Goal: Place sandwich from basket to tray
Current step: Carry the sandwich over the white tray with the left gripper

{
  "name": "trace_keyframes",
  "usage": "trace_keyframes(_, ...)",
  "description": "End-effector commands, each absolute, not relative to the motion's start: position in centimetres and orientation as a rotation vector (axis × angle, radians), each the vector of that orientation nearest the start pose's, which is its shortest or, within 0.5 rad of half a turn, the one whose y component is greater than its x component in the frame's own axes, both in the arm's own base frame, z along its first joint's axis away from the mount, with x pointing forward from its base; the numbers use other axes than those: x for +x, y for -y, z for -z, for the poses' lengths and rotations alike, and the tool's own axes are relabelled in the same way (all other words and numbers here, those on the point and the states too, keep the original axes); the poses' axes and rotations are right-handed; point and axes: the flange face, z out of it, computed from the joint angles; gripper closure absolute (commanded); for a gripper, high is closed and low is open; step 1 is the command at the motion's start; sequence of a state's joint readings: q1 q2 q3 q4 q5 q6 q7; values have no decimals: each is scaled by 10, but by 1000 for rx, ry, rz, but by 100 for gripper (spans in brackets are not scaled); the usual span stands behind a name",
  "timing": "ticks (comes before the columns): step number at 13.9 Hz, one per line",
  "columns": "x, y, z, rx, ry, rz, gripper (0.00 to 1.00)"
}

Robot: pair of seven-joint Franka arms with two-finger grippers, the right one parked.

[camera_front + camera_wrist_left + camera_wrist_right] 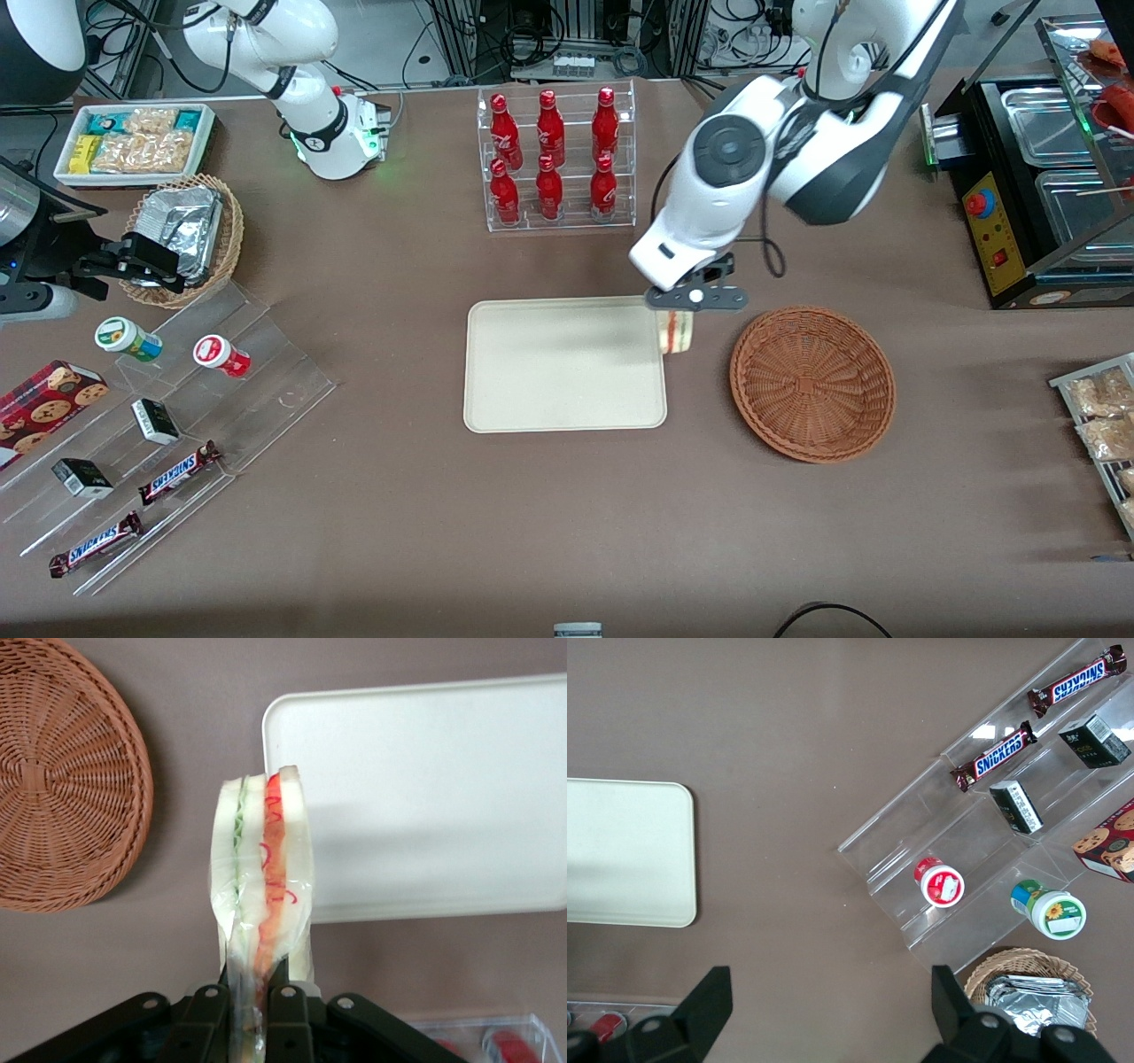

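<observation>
- Holding item, front view: you have the gripper clamped on the sandwich, which hangs above the table at the tray's edge nearest the basket, out of the basket and not yet set down.
- Tray, front view: cream rectangle, bare; from the gripper it lies at about 8 o'clock, so your coming move runs that way, toward the parked arm's end of the table.
- Basket, front view: reddish-brown wicker, nothing in it; it sits at about 4 o'clock from the gripper, apart from the tray.
- Bottle rack, front view: six red bottles, at about 11 o'clock from the gripper, well clear of the route by my judgement.
- Left wrist view: you see the fingers closed together on the sandwich at one narrow end of its clear wrap. Its long axis runs straight out from the jaws, filling edge up to the lens. The wedge overlaps the tray only at a corner; most of it hangs over bare table, with the basket well apart.
- Right wrist view: only the tray's end shows, plus the acrylic snack steps; no sandwich appears.
</observation>
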State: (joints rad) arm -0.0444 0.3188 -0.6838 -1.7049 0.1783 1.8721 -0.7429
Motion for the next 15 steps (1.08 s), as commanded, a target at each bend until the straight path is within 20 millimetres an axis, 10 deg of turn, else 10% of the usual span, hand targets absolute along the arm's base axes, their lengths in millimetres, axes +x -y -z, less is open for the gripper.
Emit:
trace_keyframes(1, 513, 410, -404, -3112, 29, -128, 100)
trace_keyframes(15, 508, 471, -313, -3168, -135, -91, 100)
